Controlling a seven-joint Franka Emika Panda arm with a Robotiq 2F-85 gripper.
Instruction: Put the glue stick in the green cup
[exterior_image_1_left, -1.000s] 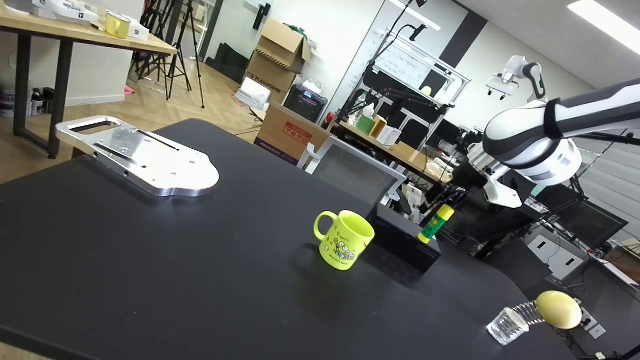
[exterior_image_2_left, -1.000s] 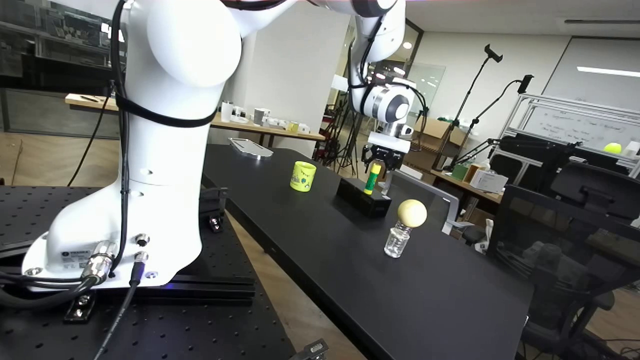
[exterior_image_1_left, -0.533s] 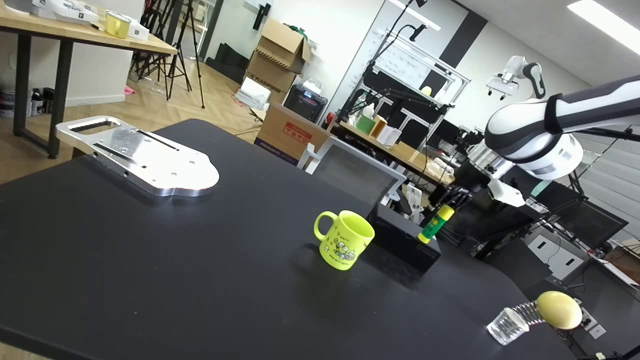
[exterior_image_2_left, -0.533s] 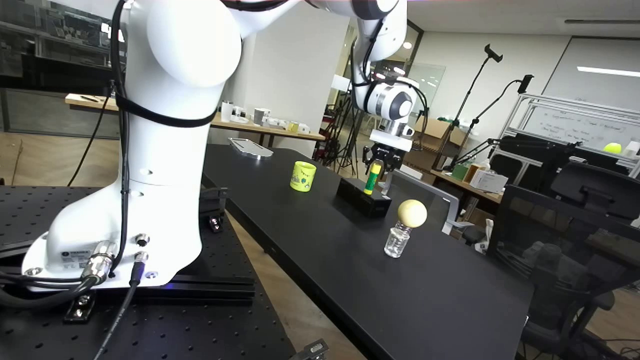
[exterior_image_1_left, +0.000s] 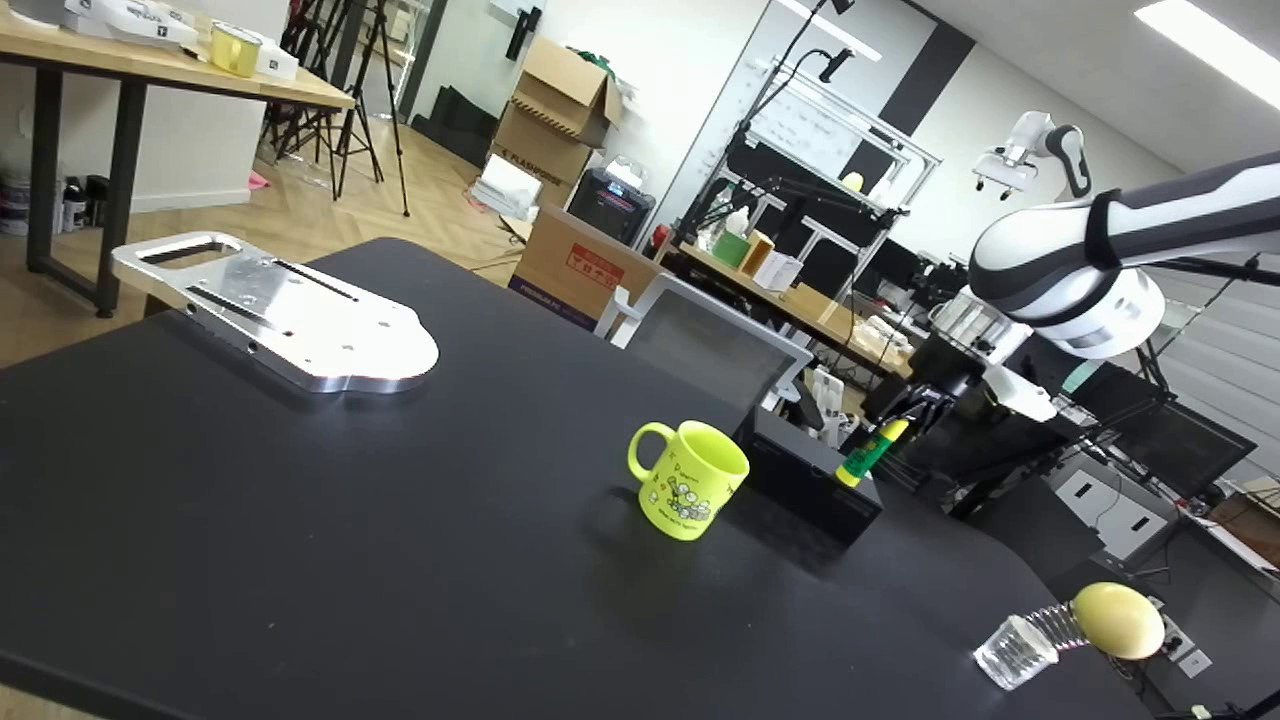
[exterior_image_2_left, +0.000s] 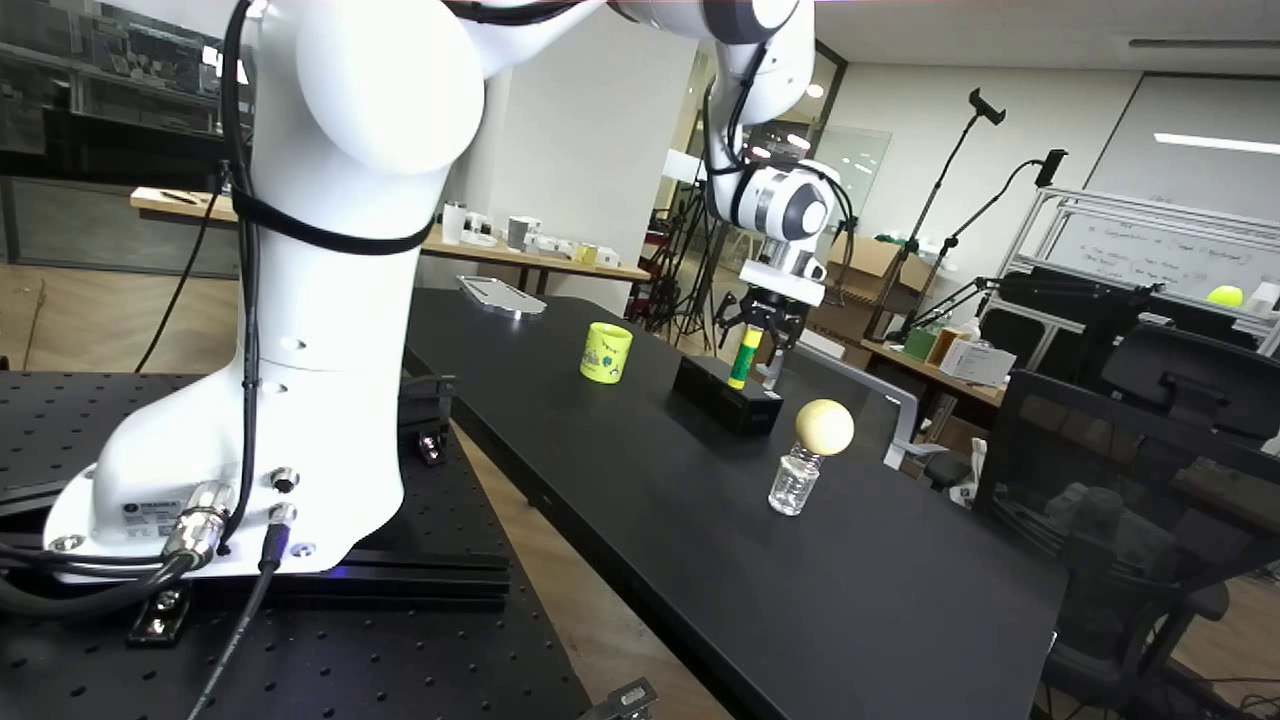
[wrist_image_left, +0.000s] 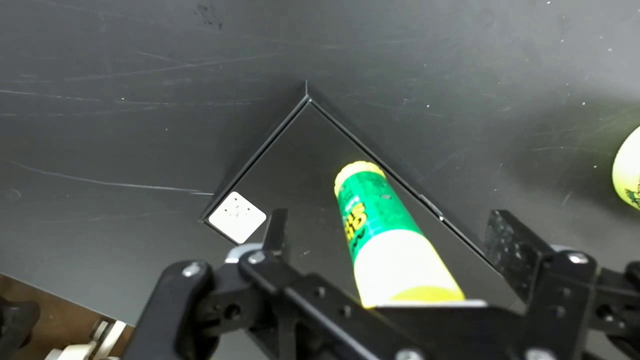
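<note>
The glue (wrist_image_left: 385, 231) stands upright on the box (wrist_image_left: 311, 145), fingers (wrist_image_left: 514, 249) wide on either side — presumably to pinch and lift it for the cup (exterior_image_1_left: 688, 488).

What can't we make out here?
Glue stick: cap end partly behind the claw, wrist view; label lettering too small, both exterior views.
Mug: mostly cut off by right edge, wrist view; inside bottom hidden by its near wall, both exterior views.
Whiteboard writing: too small, in an exterior view.
</note>
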